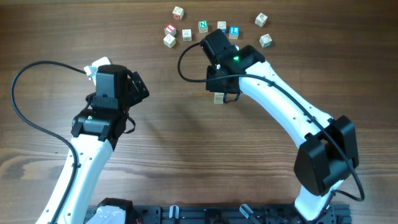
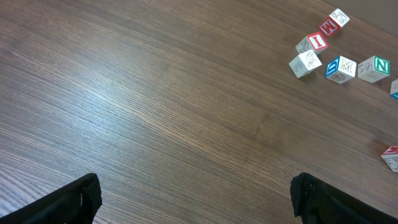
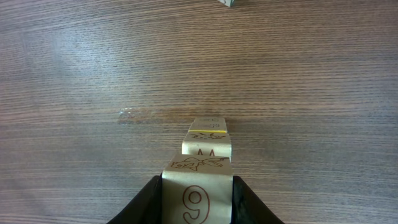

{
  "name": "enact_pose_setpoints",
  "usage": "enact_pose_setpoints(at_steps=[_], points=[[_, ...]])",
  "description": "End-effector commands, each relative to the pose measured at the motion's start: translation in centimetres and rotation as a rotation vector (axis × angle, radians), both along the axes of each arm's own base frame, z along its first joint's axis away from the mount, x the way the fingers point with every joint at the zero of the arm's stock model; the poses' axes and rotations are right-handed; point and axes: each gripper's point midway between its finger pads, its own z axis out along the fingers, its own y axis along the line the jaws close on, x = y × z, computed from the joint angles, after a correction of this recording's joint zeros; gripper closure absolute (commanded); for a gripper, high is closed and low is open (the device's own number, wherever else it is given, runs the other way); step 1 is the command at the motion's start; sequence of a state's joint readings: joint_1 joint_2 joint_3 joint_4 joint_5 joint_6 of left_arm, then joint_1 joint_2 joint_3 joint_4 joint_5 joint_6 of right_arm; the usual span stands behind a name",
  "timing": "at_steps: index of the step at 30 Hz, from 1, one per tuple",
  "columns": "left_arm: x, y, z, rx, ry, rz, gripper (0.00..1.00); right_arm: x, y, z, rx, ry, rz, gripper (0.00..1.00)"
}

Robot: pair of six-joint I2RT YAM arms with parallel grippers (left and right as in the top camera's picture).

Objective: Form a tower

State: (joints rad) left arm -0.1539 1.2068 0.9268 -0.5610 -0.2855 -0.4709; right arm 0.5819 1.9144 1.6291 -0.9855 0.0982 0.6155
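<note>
**A:** The tower (image 1: pixel 219 98) stood at least three cubes high, with the right gripper (image 3: pixel 196 208) clamped on the top cube (image 3: pixel 198 186), the "9".

**B:** What about the left gripper (image 2: pixel 193 198)?

**A:** It gaped empty, well left of the tower. Loose cubes (image 1: pixel 203 26) waited beyond it. They were pale wood, square-edged and letter-printed, on the grained table (image 1: pixel 186 143).

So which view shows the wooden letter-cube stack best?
Right wrist: the stack of pale wooden letter cubes shows three tiers, top held by the right end effector. Overhead, one corner peeks out; left wrist, only loose cubes.
</note>
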Motion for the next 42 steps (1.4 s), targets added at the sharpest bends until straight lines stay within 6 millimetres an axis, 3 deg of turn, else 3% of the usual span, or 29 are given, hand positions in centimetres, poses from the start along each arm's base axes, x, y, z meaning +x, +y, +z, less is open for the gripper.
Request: enact_pose_setpoints(at_steps=[1, 32, 42], points=[[0.09, 0.14, 0.4, -0.014, -0.014, 0.012, 0.0, 0.14, -0.05, -0.58, -0.021, -0.002, 0.012, 0.71], [0.09, 0.14, 0.4, -0.014, -0.014, 0.012, 0.0, 0.19, -0.09, -1.28, -0.03, -0.008, 0.035, 0.62], [0.09, 0.14, 0.4, -0.014, -0.014, 0.012, 0.0, 0.23, -0.06, -1.26, -0.028, -0.009, 0.035, 0.67]])
